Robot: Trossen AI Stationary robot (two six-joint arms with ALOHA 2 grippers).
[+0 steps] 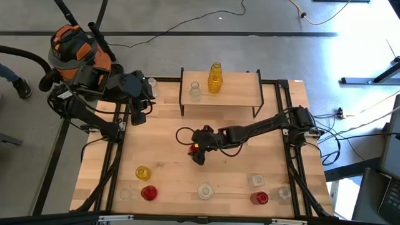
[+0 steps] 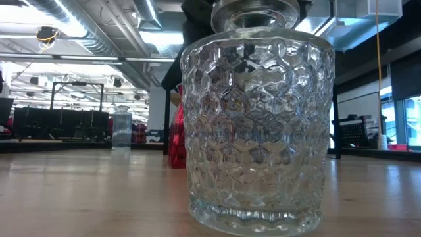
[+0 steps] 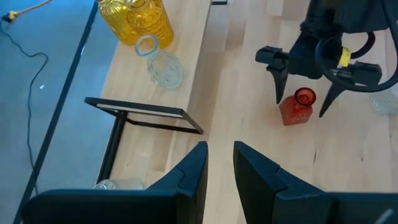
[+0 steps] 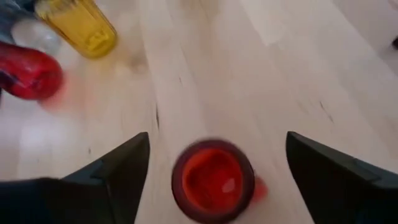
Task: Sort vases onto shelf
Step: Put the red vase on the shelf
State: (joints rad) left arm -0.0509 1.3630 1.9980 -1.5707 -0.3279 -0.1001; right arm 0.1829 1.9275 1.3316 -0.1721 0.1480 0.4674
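Observation:
My right gripper (image 4: 217, 138) is open and points down over a small red vase (image 4: 213, 180) that stands upright on its base mid-table (image 1: 194, 148). Its fingers stand on either side of the vase's neck without touching it, as the left wrist view shows (image 3: 301, 107). The shelf (image 1: 237, 94) stands at the far edge and carries two yellow vases (image 1: 215, 78) and a clear vase (image 1: 195, 91). My left gripper (image 3: 220, 146) waits near the shelf's left end (image 1: 139, 117), open by a narrow gap and holding nothing.
Several vases stand along the near edge: yellow (image 1: 142, 172), red (image 1: 148, 192), clear (image 1: 205, 190), clear (image 1: 256, 181), red (image 1: 259, 198). One more clear vase (image 1: 152, 84) stands left of the shelf. A large clear vase (image 2: 256, 125) fills the low view.

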